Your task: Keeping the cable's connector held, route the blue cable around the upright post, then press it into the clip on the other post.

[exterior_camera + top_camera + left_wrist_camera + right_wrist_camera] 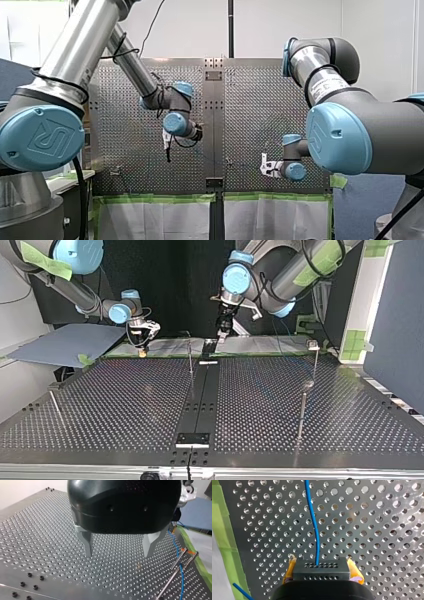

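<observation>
Right gripper (pixel 322 568) clamps the connector (pixel 321 574), blue cable (pixel 313 517) trailing ahead, while left gripper (pixel 118 553) hangs spread and empty; routing and clipping look not yet done.

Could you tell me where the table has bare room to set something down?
Top view: bare table between the left-side post and the centre strip, and between that strip and the near right post. Crowded along the far edge: my right hand, the thin post, my left hand, the blue cable.
</observation>
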You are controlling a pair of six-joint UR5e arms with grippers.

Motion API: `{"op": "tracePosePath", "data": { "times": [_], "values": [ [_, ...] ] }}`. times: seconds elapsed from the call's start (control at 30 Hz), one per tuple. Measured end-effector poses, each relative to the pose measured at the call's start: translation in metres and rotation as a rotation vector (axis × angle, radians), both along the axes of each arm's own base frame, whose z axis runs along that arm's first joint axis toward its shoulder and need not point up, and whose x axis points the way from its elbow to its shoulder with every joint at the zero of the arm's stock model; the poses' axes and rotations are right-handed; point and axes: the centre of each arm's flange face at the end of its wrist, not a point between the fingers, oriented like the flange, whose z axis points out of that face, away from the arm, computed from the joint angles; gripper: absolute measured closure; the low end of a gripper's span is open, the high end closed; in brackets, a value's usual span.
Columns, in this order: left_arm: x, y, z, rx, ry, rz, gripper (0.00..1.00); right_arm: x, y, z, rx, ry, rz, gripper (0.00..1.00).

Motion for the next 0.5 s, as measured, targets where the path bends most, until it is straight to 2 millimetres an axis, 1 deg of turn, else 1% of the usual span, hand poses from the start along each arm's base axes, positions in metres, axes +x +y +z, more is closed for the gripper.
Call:
{"op": "tracePosePath", "data": {
  "times": [0.5],
  "values": [
    [-0.054,0.035,0.021,0.035,-0.008,0.026,0.04,-0.003,-0.001,0.0,0.001,0.0,-0.001,1.0]
  ]
}}
